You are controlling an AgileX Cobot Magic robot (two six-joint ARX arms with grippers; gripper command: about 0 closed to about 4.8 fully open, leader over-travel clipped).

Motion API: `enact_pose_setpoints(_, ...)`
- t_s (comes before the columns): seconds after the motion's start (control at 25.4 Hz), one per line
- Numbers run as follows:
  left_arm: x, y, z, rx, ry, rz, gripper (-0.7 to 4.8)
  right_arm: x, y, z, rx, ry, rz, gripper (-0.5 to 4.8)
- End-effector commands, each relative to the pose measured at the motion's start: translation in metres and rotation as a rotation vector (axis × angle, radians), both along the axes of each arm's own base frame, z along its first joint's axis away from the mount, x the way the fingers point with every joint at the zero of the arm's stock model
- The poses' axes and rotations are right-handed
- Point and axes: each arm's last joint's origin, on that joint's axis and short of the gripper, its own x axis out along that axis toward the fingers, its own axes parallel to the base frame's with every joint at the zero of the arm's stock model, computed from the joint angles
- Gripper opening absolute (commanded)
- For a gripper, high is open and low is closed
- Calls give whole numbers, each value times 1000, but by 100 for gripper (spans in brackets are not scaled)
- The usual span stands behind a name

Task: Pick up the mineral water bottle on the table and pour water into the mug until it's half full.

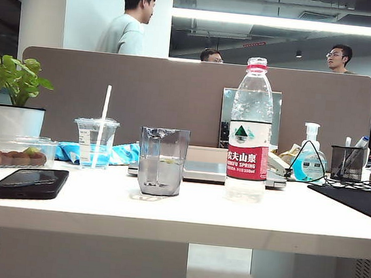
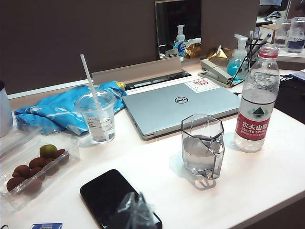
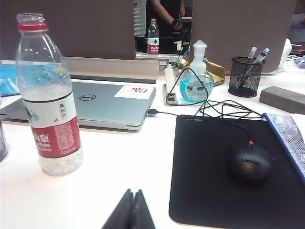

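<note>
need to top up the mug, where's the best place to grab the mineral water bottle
Grip the mineral water bottle around its labelled middle, coming level from its open right side with the shut right gripper opened first: it stands upright, uncapped, with the mug on its left.

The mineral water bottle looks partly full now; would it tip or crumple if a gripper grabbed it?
The mineral water bottle probably has some weight: water reaches above its label. Tall and narrow, it may tip when nudged. Its thin ribbed plastic could dent under a firm squeeze.

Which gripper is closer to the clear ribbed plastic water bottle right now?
Right. The right gripper, fingers shut, sits just in front of the clear ribbed plastic water bottle. The left gripper is farther, beyond the faceted glass tumbler.
</note>
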Motion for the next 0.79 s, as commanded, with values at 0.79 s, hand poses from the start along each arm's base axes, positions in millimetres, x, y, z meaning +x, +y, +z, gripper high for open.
enact_pose_setpoints(0.79,0,0,2,-2,-14,-5,-4,-2,-1,-8,-2,57,-27,-5)
